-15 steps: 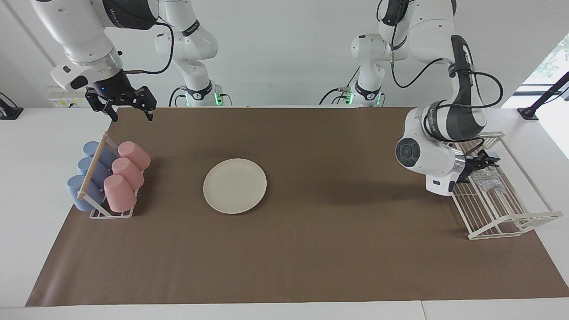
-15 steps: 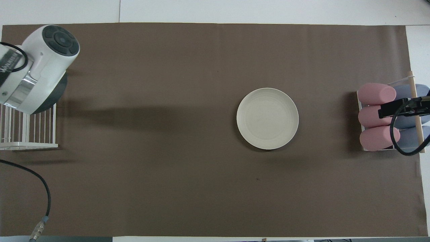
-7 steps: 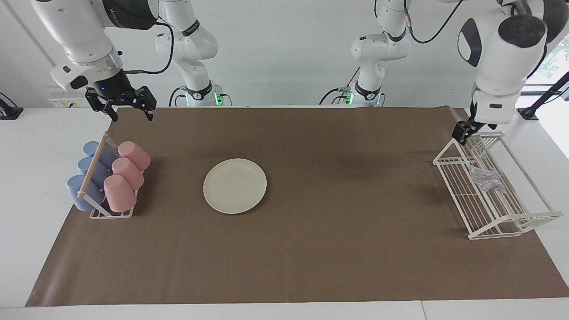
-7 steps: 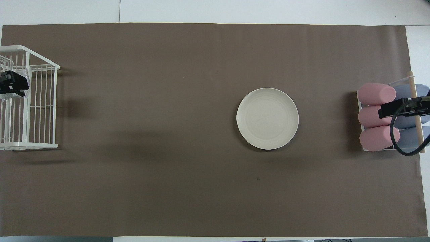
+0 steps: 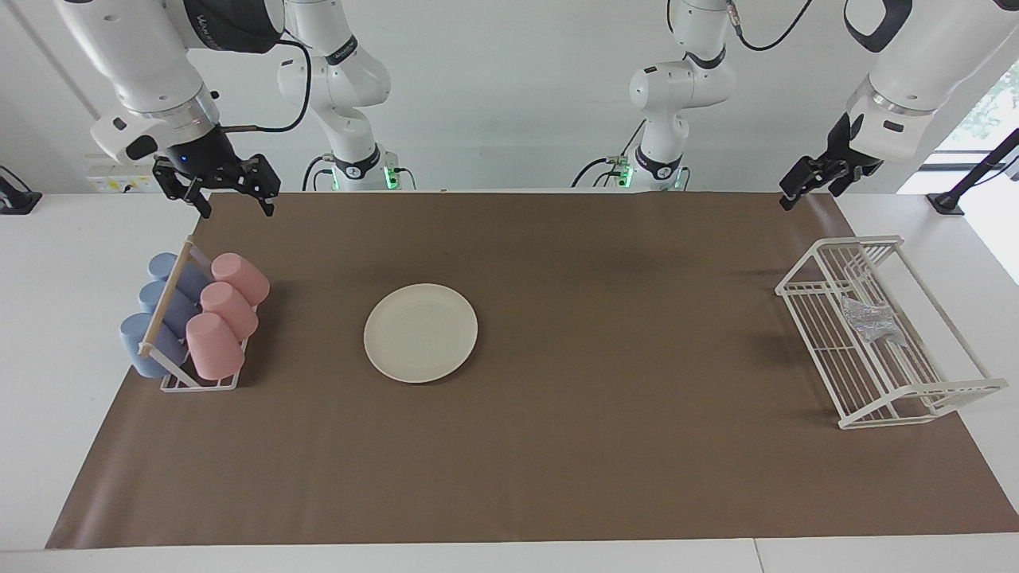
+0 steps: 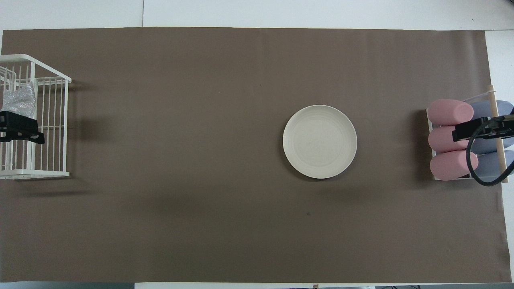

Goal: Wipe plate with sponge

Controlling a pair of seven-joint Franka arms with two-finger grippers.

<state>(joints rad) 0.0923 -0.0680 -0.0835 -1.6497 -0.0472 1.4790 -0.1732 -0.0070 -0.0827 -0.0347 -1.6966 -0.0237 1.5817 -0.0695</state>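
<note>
Your facing view gives you both arms whole: the left gripper (image 5: 814,181) is raised in the air over the edge of the brown mat (image 5: 605,334) at the left arm's end of the table, empty, and the right gripper (image 5: 231,195) waits raised over the mat's corner at the right arm's end, its fingers spread wide with nothing between them. From overhead you get only dark fragments of each at the frame's edges, the left one overlapping the white wire rack (image 6: 48,120), the right one overlapping the cup holder (image 6: 461,138) with its pink and blue cups lying on their sides. The overhead view does show you the plate (image 6: 319,141) as a true circle, cream-white with a shallow rim and faint rings, lying flat on the mat, nearer the cup holder than the rack. The sponge (image 5: 872,321) lies in the rack, a small crumpled silvery, see-through wad, well apart from the plate. Overhead the sponge (image 6: 19,100) and rack are cut off by the frame edge. The left gripper's fingers stand wide apart; they hold nothing.
</note>
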